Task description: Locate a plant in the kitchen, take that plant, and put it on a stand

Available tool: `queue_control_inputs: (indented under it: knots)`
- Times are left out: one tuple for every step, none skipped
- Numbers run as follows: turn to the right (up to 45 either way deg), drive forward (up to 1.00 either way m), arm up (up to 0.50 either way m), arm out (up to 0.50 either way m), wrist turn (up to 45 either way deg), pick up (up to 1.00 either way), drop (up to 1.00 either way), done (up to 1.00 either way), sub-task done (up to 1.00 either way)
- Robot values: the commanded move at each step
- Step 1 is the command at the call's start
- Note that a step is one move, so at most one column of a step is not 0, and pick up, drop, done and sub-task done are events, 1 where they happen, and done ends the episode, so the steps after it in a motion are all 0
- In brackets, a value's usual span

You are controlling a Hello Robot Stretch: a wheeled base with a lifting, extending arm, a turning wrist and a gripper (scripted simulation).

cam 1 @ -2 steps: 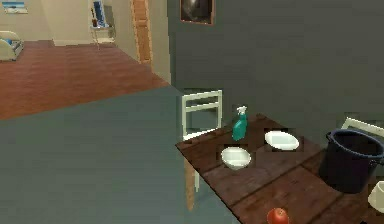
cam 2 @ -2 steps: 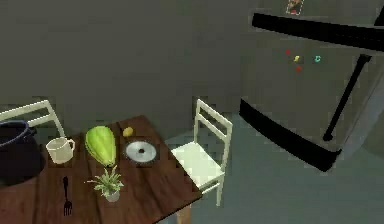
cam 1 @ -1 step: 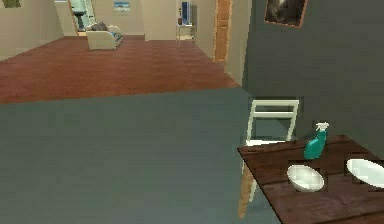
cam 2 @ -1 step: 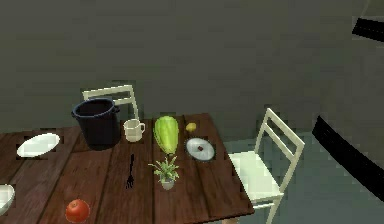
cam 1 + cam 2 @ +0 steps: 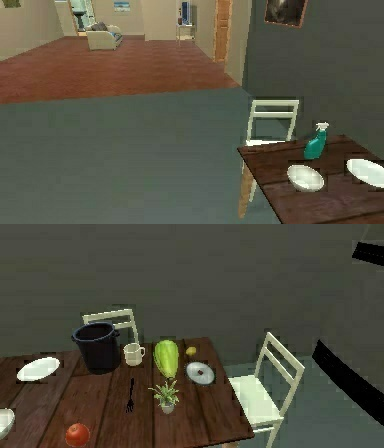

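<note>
**Arm side view: potted plant on table**

Arm side view placed the small green plant in a white pot (image 5: 166, 396) upright on the dark wooden table (image 5: 100, 419), toward its nearer edge. A black fork (image 5: 130, 396) lay just beside the plant on the picture's left. A green oblong vegetable (image 5: 166, 358) stood just behind it, with a white round disc (image 5: 201, 374) to the right. Farther back stood a white mug (image 5: 134, 354) and a black round pot (image 5: 98, 348). A white wooden chair (image 5: 268, 384) stood at the table's right end. The gripper's state could not be told.
</note>
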Motion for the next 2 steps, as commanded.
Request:
queue_control_inputs:
  knots:
    - [0.0,0.0,0.22,0.0,0.0,0.0,0.0,0.0,0.0]
    - [0.0,0.0,0.0,0.34,0.0,0.0,0.0,0.0,0.0]
